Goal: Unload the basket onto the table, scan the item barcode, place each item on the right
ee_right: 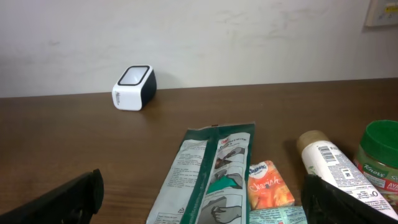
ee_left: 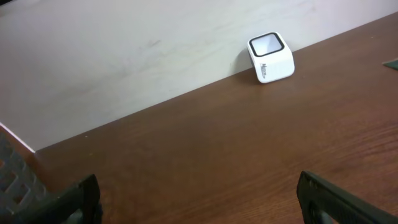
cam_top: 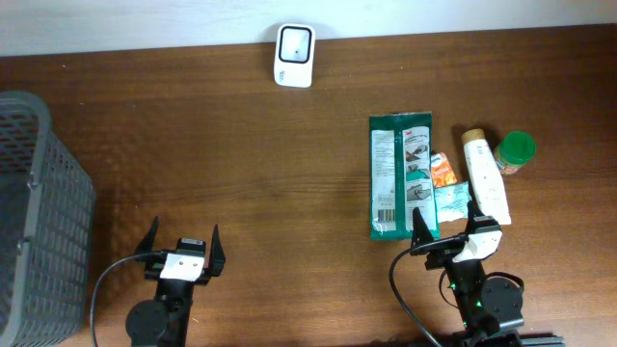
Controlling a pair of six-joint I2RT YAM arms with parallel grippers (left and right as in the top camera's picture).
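On the dark brown wooden table (cam_top: pixel 241 173), at its far edge by the pale wall: a small white box-shaped scanner (cam_top: pixel 294 55) (ee_left: pixel 270 57) (ee_right: pixel 133 88) with a black-rimmed window facing up, standing alone. To the right and nearer, well apart from it, a close cluster of goods: a long flat green plastic packet (cam_top: pixel 399 173) (ee_right: pixel 208 177) lying lengthwise, printed side up, with what looks like a barcode near its near left corner; just beside it a small orange sachet (cam_top: pixel 442 172) (ee_right: pixel 269 185) and a small teal sachet (cam_top: pixel 450 200); then a white tube with a tan cap (cam_top: pixel 484 176) (ee_right: pixel 333 165) lying flat, and a green-lidded round jar (cam_top: pixel 514 154) (ee_right: pixel 379 155) upright on the outside. At the near end of that cluster, the right gripper (cam_top: pixel 445 229) (ee_right: pixel 205 205), fingers spread wide and holding nothing, the packet's near end lying between them in the wrist view. Near the front left, the left gripper (cam_top: pixel 182 241) (ee_left: pixel 208 205), likewise spread wide and empty, over bare wood. At the far left, a tall grey mesh basket (cam_top: pixel 39 222) (ee_left: pixel 12 180), well apart from scanner and goods.
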